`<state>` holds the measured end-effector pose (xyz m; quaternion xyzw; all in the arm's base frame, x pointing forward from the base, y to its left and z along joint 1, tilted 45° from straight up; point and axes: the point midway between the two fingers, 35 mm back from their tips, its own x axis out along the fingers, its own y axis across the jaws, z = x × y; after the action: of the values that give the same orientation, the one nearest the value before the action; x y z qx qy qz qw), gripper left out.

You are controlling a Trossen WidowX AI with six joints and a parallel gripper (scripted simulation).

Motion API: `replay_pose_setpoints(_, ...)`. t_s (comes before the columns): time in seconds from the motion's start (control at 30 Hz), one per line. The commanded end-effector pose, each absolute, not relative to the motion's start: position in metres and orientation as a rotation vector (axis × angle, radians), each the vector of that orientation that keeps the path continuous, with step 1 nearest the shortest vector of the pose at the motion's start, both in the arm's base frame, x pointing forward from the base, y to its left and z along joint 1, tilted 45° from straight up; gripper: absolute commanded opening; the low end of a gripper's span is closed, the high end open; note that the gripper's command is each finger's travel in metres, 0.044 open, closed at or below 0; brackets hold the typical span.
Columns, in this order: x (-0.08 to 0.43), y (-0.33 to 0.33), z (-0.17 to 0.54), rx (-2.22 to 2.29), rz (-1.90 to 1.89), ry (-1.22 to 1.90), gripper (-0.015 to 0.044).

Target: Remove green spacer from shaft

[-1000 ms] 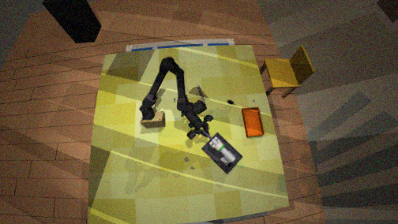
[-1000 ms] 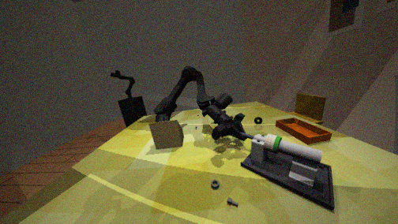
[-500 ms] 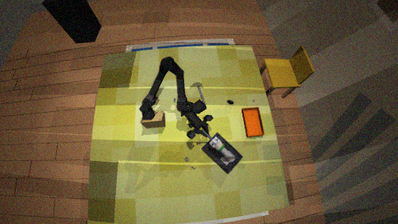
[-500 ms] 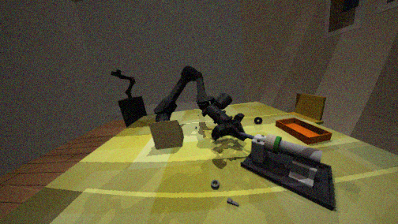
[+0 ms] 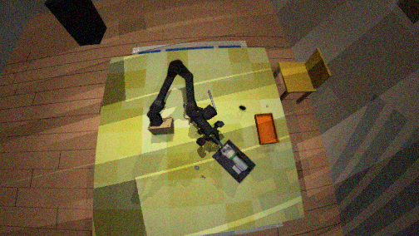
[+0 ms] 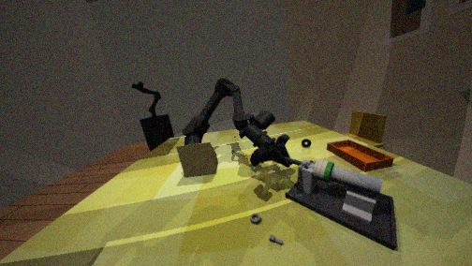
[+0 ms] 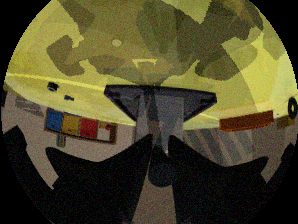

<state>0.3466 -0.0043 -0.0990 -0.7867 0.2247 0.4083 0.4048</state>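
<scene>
My gripper (image 5: 217, 140) (image 6: 288, 161) (image 7: 160, 139) is shut on the shaft's dark outer end. The thin shaft (image 6: 295, 162) runs into an upright grey post (image 6: 306, 181). Past it, pale spacers (image 5: 227, 149) (image 6: 320, 168) sit in line, then the green spacer (image 5: 233, 156) (image 6: 329, 170), still up on the shaft line against the long light-grey housing (image 5: 239, 164) (image 6: 360, 179). The dark base plate (image 5: 248, 166) (image 6: 386, 227) (image 7: 202, 101) carries them, with a grey sloped block (image 6: 360, 204) beside the housing. The wrist view does not show the green spacer; the shaft's inner end is hidden.
An orange tray (image 5: 266, 129) (image 6: 361, 155) lies right of the arm. A brown block (image 5: 162, 127) (image 6: 198, 160) stands by the arm's base. A grey nut (image 5: 197, 168) (image 6: 255, 218) and a small bolt (image 5: 203, 176) (image 6: 276, 240) lie near the base plate. A black ring (image 5: 242, 108) (image 6: 306, 142) lies farther back.
</scene>
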Motion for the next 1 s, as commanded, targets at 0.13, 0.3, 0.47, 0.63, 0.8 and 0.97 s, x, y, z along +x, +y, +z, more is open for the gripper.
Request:
replay_pose_setpoints(0.13,0.3446,-0.0037,-0.0988,-1.981,1.032,0.57,0.0)
replay_pose_setpoints(0.3,0.3442,-0.0034,-0.0985,-1.981,1.032,0.57,0.0)
replay_pose_setpoints(0.47,0.3438,-0.0032,-0.0982,-1.981,1.032,0.57,0.0)
replay_pose_setpoints(0.63,0.3434,-0.0029,-0.0979,-1.981,1.032,0.57,0.0)
replay_pose_setpoints(0.8,0.343,-0.0027,-0.0976,-1.981,1.032,0.57,0.0)
replay_pose_setpoints(0.97,0.3426,-0.0025,-0.0973,-1.981,1.032,0.57,0.0)
